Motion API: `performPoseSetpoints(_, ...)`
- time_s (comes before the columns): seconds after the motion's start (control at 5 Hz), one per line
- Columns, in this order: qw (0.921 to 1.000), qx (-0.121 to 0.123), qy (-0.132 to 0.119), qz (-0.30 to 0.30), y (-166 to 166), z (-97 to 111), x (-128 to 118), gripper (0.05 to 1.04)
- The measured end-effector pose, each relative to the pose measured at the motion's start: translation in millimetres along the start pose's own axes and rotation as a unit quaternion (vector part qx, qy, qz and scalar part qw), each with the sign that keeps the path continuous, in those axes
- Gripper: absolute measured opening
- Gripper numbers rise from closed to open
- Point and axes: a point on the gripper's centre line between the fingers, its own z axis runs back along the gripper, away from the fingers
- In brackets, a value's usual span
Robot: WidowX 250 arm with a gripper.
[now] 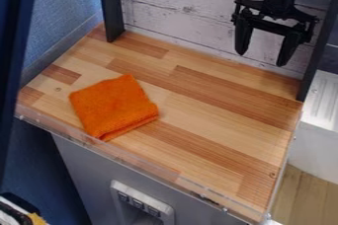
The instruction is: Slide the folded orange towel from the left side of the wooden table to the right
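The black gripper (pixel 261 57) hangs at the upper right, above the back right part of the wooden surface and in front of the whitewashed plank wall. Its two fingers are spread apart and hold nothing. An orange cloth (pixel 113 105) lies folded into a rough square on the left part of the wooden surface (pixel 218 132), with its folded layers showing along the lower right side. The gripper is well apart from the cloth, up and to the right of it.
Black posts (pixel 111 7) stand at the back left and at the right behind the surface. A clear raised strip (pixel 142 162) runs along the front edge. The plank wall (pixel 178 14) closes off the back. A white ribbed piece (pixel 323 100) stands beyond the right edge.
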Motion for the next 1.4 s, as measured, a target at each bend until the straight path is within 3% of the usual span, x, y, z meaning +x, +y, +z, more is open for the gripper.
performPoseSetpoints(0.2, 0.9995, 0.004, 0.024, 0.02, 12, -21, -14, 0.997)
performPoseSetpoints(0.4, 0.9976, -0.007, -0.003, 0.068, 41, -5, -32, 0.999)
performPoseSetpoints(0.8, 0.986, -0.028, -0.053, 0.156, 88, -3, -75, 0.999)
performPoseSetpoints(1.2, 0.9707, -0.03, -0.08, 0.225, 128, -1, -107, 0.999)
performPoseSetpoints(1.4, 0.9654, -0.022, -0.08, 0.247, 144, 1, -118, 0.999)
